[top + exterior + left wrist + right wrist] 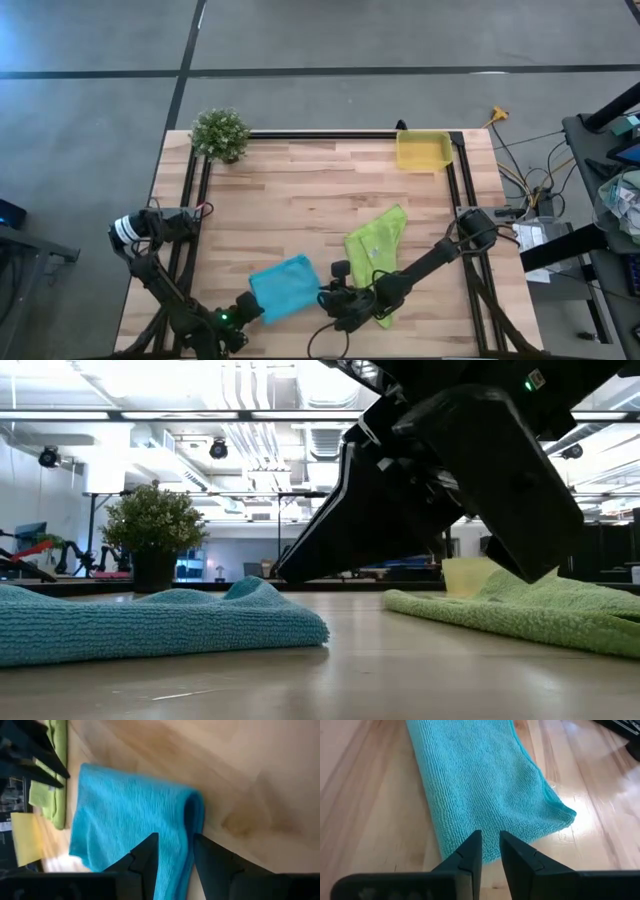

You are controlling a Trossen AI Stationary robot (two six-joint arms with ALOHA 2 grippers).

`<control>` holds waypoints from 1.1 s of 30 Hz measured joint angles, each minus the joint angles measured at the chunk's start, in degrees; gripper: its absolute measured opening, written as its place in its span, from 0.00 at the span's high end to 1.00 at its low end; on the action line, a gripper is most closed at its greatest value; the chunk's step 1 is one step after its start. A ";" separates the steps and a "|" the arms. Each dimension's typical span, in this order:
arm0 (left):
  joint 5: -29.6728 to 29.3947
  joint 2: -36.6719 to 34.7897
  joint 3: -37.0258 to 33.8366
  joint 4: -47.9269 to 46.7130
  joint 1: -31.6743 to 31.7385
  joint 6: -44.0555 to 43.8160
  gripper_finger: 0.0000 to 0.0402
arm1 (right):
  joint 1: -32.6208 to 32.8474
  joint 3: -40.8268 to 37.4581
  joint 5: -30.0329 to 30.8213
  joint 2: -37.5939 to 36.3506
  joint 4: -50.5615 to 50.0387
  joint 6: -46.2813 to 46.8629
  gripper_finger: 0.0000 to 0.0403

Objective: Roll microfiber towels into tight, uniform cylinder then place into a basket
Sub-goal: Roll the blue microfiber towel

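Note:
The turquoise towel (285, 285) lies folded on the table near its front edge; it also shows in the low view (150, 622). My left gripper (175, 847) is at its near left end, part open around its edge. My right gripper (490, 840) stands just over the towel's right end (520, 820), its fingers a narrow gap apart with nothing between them. The lime-green towel (378, 255) lies crumpled to the right, partly under my right arm. The yellow basket (422, 150) stands at the far right. My left gripper has the turquoise towel's folded edge (186, 851) between its two fingers, one finger (149, 857) over the cloth and the other (212, 862) on the side of the bare wood. The fingers slant down from the table's near left. The towel rests on the table, slack.
A small potted plant (220, 133) stands at the far left corner. A black frame (320, 135) runs along the table's far edge and sides. Bare wood lies between the towels and the basket.

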 joint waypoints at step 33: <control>-1.49 0.15 -3.10 15.36 0.43 -7.28 0.74 | 3.58 -0.09 -0.45 -0.02 -3.06 -1.54 0.75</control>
